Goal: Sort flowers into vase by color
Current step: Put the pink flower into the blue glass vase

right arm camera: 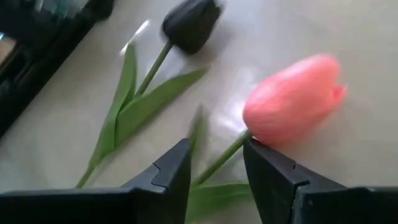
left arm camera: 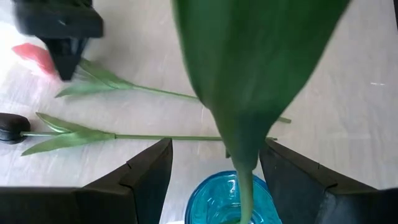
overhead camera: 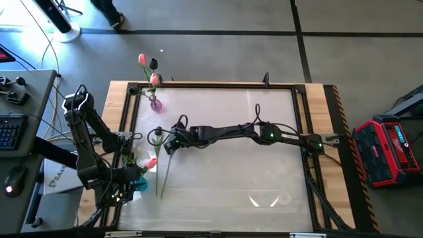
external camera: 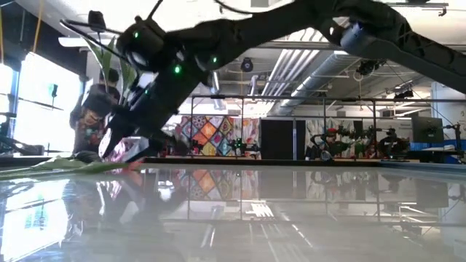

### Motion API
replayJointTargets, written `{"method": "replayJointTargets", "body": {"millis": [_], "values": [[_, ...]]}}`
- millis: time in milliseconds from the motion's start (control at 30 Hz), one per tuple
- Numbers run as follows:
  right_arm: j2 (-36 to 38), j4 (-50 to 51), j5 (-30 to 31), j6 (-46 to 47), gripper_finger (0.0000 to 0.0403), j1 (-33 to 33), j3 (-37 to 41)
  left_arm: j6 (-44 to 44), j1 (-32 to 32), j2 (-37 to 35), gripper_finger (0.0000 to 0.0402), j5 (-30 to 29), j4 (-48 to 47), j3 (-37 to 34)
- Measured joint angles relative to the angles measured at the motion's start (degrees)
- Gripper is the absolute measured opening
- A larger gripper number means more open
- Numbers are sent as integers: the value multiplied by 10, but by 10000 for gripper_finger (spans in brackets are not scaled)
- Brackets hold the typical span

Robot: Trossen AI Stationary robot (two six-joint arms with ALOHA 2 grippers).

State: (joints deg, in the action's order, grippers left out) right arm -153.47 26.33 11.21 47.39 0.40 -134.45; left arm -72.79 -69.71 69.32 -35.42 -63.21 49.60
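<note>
A pink tulip (overhead camera: 151, 162) lies flat on the table, its head (right arm camera: 292, 99) beside my right gripper (right arm camera: 217, 171). That gripper (overhead camera: 168, 144) is open, low over the table, with a finger on each side of the pink tulip's stem (right arm camera: 221, 158). A dark tulip (right arm camera: 189, 25) lies flat just beyond it. My left gripper (left arm camera: 217, 168) is open above a blue vase (left arm camera: 230, 199) at the table's left near corner (overhead camera: 139, 185). A green stem with a broad leaf (left arm camera: 249, 74) stands in that vase between the fingers. A purple vase (overhead camera: 156, 103) at the far left edge holds pink and dark tulips.
Both loose tulips (left arm camera: 124, 87) lie between the two grippers, close together. A black frame (overhead camera: 211, 84) runs round the table top. The right arm (overhead camera: 264, 132) stretches across the table's middle. A keyboard and mouse (overhead camera: 10, 132) sit off the table's left side.
</note>
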Motion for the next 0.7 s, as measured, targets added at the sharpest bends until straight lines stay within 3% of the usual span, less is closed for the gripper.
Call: {"method": "replayJointTargets", "body": {"millis": [167,467,567,700], "values": [[-12,-6,-37,-8,139,-5,-1,4,0,0,230,0,0,0],[-14,-16,11,5,134,-9,-1,5,0,0,230,-4,0,0],[-18,-20,22,-9,105,-13,-1,4,0,0,230,-4,0,0],[-19,-20,23,-23,30,-16,-1,5,0,0,230,-4,0,0]]}}
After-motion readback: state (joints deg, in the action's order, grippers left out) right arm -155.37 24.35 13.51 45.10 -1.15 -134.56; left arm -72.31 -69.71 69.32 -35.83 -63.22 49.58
